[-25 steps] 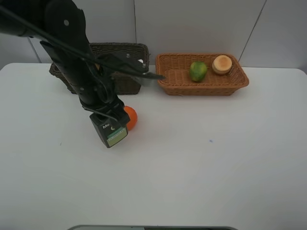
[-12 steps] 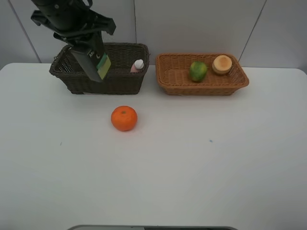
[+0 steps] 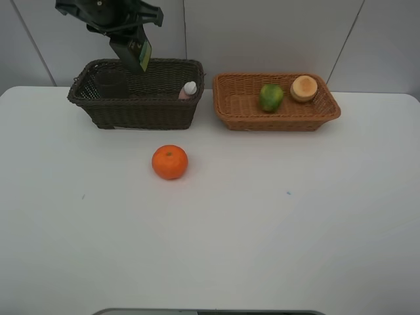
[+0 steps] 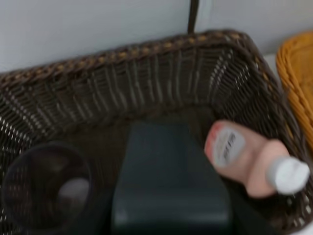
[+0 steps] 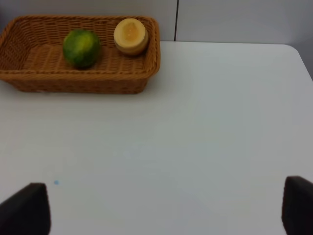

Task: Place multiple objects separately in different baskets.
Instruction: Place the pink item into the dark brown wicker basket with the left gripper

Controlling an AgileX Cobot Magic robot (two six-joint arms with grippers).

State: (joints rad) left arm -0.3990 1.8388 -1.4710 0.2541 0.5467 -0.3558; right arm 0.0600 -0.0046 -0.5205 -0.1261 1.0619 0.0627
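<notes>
One bottle (image 3: 136, 54) hangs clamped in the left gripper (image 3: 123, 39) over the far-left basket (image 3: 141, 111); the right gripper (image 5: 161, 208) gapes wide. Risk: if released high, it may strike the cup (image 4: 46, 188) or sprayer (image 4: 239, 156).

Dark basket (image 3: 144, 113) and tan basket (image 3: 282, 121): rough wicker; table (image 3: 262, 236) smooth, matt; pump bottle (image 3: 136, 52) seemingly plastic.

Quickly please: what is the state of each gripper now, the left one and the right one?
Left gripper: closed on the dark pump bottle, above the dark brown basket.
Right gripper: open, holding nothing.
</notes>
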